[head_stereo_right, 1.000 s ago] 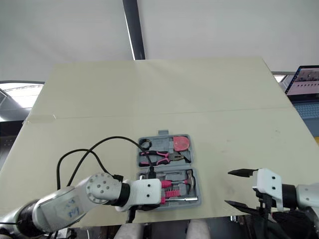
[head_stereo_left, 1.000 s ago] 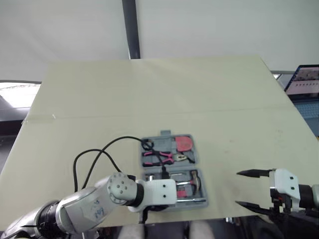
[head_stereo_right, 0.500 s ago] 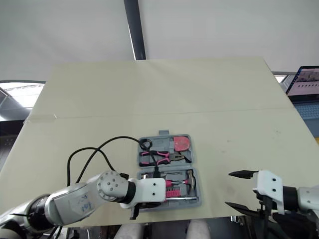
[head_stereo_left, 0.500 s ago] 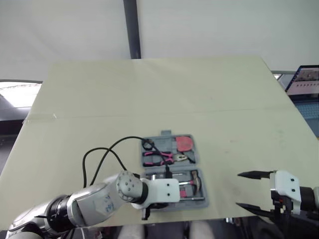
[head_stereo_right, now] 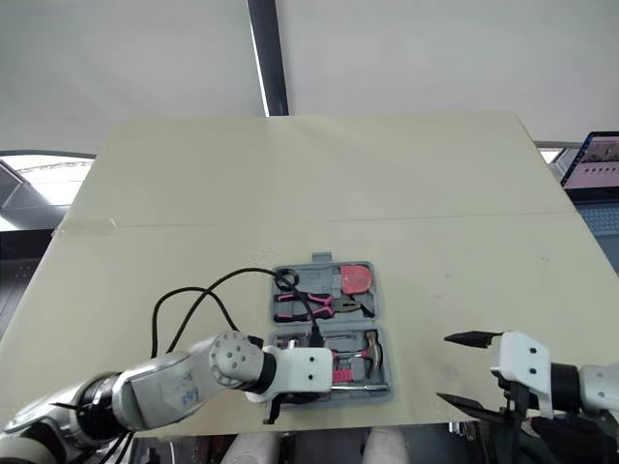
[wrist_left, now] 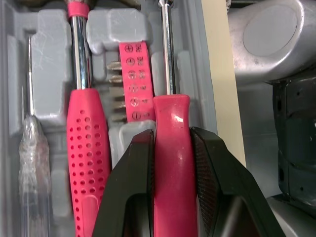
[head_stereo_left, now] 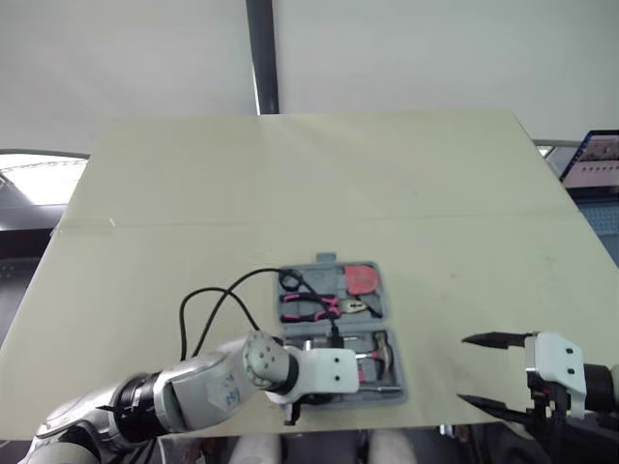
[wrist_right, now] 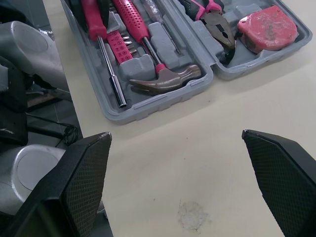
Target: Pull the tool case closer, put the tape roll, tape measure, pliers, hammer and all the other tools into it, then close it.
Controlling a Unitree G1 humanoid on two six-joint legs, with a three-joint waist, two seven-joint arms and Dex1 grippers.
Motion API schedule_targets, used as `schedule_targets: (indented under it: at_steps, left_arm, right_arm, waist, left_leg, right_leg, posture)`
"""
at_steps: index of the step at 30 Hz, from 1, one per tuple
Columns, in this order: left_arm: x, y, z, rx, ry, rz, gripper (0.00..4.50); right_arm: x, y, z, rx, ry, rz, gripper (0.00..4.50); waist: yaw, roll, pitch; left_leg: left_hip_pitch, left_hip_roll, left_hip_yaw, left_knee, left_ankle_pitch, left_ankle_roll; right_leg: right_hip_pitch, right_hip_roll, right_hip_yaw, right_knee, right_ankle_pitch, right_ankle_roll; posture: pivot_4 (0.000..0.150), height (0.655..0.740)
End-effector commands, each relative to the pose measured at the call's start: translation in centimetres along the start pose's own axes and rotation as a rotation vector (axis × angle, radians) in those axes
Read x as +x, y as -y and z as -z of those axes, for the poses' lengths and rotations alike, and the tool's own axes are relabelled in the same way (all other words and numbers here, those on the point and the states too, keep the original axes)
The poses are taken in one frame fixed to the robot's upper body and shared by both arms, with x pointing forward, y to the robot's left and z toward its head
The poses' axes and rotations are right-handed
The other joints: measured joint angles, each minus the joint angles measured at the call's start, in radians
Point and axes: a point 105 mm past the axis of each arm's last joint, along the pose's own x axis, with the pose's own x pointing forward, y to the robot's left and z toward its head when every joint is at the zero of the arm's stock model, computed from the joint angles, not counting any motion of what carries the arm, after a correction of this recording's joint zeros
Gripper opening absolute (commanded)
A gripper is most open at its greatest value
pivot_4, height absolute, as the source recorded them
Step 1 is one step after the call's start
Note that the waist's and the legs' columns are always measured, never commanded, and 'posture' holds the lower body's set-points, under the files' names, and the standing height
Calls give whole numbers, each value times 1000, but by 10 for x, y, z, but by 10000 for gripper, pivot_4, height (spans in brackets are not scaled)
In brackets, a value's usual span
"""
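The grey tool case (head_stereo_left: pixel 327 259) lies open on the table (head_stereo_left: pixel 290 174), close to the near edge, lid half away from the robot and tray half towards it. The left gripper (wrist_left: pixel 170 136) reaches over the tray half, its black fingers (wrist_left: pixel 133 173) pressed against both sides of a pink screwdriver (wrist_left: pixel 171 118) that lies in the slot nearest the table edge. Beside it in the tray sit a second screwdriver (wrist_left: pixel 83 138) with a clear grip, a pink bit holder (wrist_left: pixel 134 74) and the hammer (wrist_right: pixel 165 79), its head at the right end. The lid half holds the pliers (wrist_right: pixel 212 19) and the pink tape measure (wrist_right: pixel 266 27). A dark ring at its far-left corner may be the tape roll, though a black cable (head_stereo_left: pixel 208 300) looping from the left arm crosses there and blurs the reading. The right gripper (head_stereo_left: pixel 462 367) hovers spread wide over bare table to the right, well apart from the case and holding nothing. A laptop (head_stereo_left: pixel 595 159) shows beyond the table's right edge.
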Motion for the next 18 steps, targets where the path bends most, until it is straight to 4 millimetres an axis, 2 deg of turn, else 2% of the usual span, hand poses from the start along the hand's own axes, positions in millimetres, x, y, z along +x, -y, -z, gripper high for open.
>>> schedule_targets:
  at_steps: [1,18]
  left_arm:
    - [0,-1,-5,30,15,-7,5991]
    - [9,1,3,20,-28,15,5991]
  right_arm:
    - [-5,4,-6,-23,9,34,45000]
    - [-4,4,-7,-22,9,39,45000]
  waist:
    - [-1,0,0]
    - [4,0,0]
  left_leg:
    - [0,0,0,0,0,0]
    - [1,0,0,0,0,0]
  right_leg:
    - [0,0,0,0,0,0]
    - [1,0,0,0,0,0]
  posture:
    - [1500,7360]
    - [1500,7360]
